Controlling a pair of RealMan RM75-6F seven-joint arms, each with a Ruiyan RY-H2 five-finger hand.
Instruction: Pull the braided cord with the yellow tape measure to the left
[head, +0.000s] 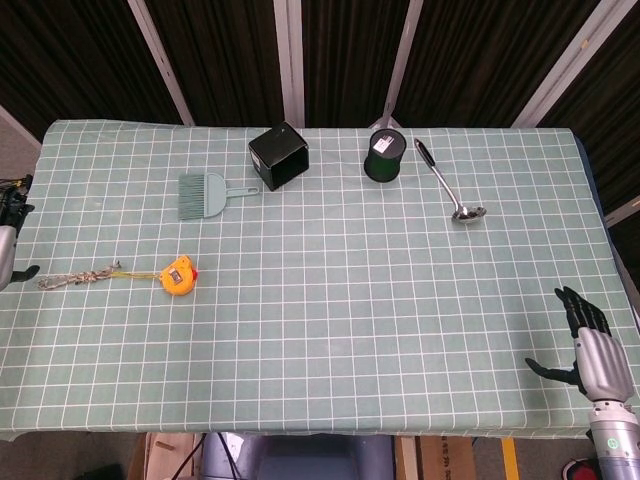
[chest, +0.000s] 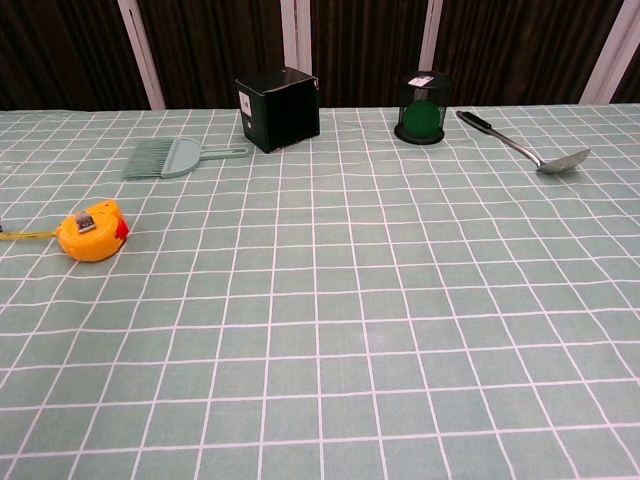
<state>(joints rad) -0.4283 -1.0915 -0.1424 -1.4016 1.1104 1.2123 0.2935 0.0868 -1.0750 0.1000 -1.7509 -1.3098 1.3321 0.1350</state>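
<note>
— Cord (head: 80, 276): lies slack and kinked on the cloth (head: 330, 330) at the far left edge, joined by a short run of yellow blade to the tape (head: 178, 275) just to its right. Sits apart from everything else, nearer than the brush (head: 205, 193).

— And from the chest view?

— Shows only the tape (chest: 92, 230) at the left side, with a sliver of blade running off the picture edge. Leaves the cord itself out of view.

— Left hand (head: 8, 240)?

— Barely visible at the left edge, just beside the loose end of the cord. Looks clear of it, with nothing seen between the fingers. Spread open.

— Right hand (head: 590, 350)?

— Rests at the near right corner, well apart from the work, fingers spread, holding nothing.

— Handling?

— Soft and limp, probably; bends and bunches, so transmits a pull only once drawn straight. Rough braid should give good friction to fingertips. Light tape body, likely to slide easily on the cloth and to skid or swing if jerked. Thin blade might kink or retract.

— Where to take hold?

— Best at the free left end of the braid, pinched firmly, never on the blade. Seems close to done, judging by how far left everything lies.

— Other items?

— Black box (head: 278, 155), green cup (head: 384, 155) and ladle (head: 448, 184) along the far side.
</note>
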